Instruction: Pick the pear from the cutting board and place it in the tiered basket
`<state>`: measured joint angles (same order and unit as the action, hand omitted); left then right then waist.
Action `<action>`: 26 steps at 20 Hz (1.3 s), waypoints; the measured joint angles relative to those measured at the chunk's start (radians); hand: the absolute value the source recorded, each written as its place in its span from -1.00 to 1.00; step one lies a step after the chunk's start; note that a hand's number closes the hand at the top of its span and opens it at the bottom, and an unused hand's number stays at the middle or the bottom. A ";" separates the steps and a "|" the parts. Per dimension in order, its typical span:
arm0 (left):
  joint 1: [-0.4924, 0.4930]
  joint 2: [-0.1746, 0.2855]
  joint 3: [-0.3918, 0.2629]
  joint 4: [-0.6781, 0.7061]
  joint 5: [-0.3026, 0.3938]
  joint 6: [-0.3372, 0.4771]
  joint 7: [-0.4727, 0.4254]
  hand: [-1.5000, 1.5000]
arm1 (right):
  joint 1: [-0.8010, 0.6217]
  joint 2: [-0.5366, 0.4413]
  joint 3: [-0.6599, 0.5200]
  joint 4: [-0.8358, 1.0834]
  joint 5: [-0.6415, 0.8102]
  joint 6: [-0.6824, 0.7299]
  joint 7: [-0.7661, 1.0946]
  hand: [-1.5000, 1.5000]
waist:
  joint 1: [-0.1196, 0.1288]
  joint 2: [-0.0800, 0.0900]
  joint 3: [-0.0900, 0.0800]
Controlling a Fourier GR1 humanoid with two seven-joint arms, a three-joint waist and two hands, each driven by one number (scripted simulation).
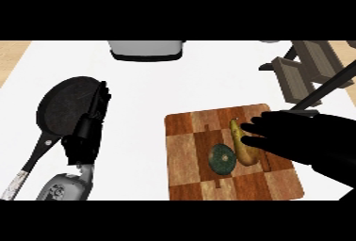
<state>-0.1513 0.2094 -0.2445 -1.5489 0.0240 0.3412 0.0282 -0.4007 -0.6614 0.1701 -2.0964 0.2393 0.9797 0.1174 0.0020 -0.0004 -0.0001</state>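
A yellow-brown pear (243,146) lies on the checkered wooden cutting board (201,179), near its middle. My right hand (292,136) hovers over the board's right half, its fingers spread and reaching the pear's right side, hiding part of it. The fingers look relaxed, not curled round the fruit. The tiered basket (306,66), grey-brown with a dark frame, stands at the far right of the counter. My left hand (87,136) rests over the left side, fingers straight, pointing away from me.
A dark green round object (222,159) lies on the board just left of the pear. A black frying pan (66,103) with a long handle sits at left, partly under my left hand. A grey appliance (146,49) stands at the back.
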 measured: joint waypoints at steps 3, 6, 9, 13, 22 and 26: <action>0.020 -0.017 -0.006 -0.005 -0.016 0.001 -0.006 0.00 | 0.009 -0.002 0.018 -0.011 0.036 0.018 0.022 -1.00 | 0.000 0.000 0.000; -0.007 -0.015 0.011 -0.008 -0.021 -0.013 0.021 0.00 | 0.022 -0.003 0.038 -0.008 0.085 0.030 0.022 -1.00 | 0.000 0.000 0.000; -0.003 -0.028 0.025 0.016 -0.027 -0.025 -0.010 0.00 | 0.030 0.000 0.044 0.000 0.147 0.033 0.001 -1.00 | 0.000 0.001 0.000; -0.005 -0.040 0.042 0.020 -0.041 -0.032 -0.009 0.00 | 0.052 -0.019 0.042 0.013 0.252 0.014 -0.075 -1.00 | 0.000 0.001 0.000; 0.018 -0.060 0.053 -0.026 -0.067 -0.057 0.016 0.00 | 0.046 -0.038 0.109 0.067 0.461 -0.058 -0.219 -1.00 | 0.002 0.001 0.000; 0.000 -0.076 0.067 0.010 -0.078 -0.063 0.000 0.00 | 0.051 -0.047 0.150 0.080 0.545 -0.127 -0.290 -1.00 | 0.001 0.001 0.000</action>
<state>-0.1512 0.1339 -0.1779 -1.5385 -0.0536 0.2782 0.0284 -0.3495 -0.7084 0.3200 -2.0160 0.7842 0.8523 -0.1728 0.0030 0.0006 0.0003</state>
